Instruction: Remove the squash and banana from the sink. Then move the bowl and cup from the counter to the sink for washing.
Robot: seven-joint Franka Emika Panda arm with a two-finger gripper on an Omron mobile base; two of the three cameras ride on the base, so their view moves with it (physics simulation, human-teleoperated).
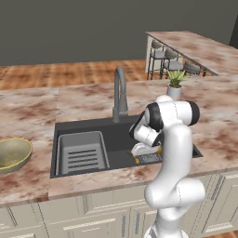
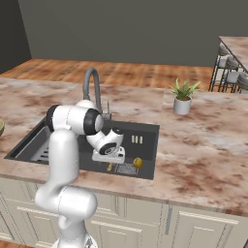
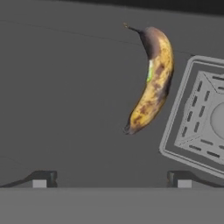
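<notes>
The banana (image 3: 153, 78), yellow-brown with dark ends, lies flat on the dark floor of the sink (image 1: 88, 126), beside the square drain (image 3: 199, 118). My gripper (image 3: 111, 180) hangs open above the sink floor, short of the banana and touching nothing. From the right base view, the white hand covers most of the banana, leaving one end (image 2: 109, 167) showing left of the drain. The round yellow squash (image 2: 138, 162) rests right of the drain. The olive-yellow bowl (image 1: 13, 153) sits on the counter left of the sink. The cup is out of view.
A grey ribbed tray insert (image 1: 82, 153) fills the sink's left half. The gooseneck faucet (image 1: 120, 95) rises behind the basin. A potted plant (image 2: 182, 99) stands on the counter to the back right. Bar stools (image 1: 169, 58) stand by a far counter.
</notes>
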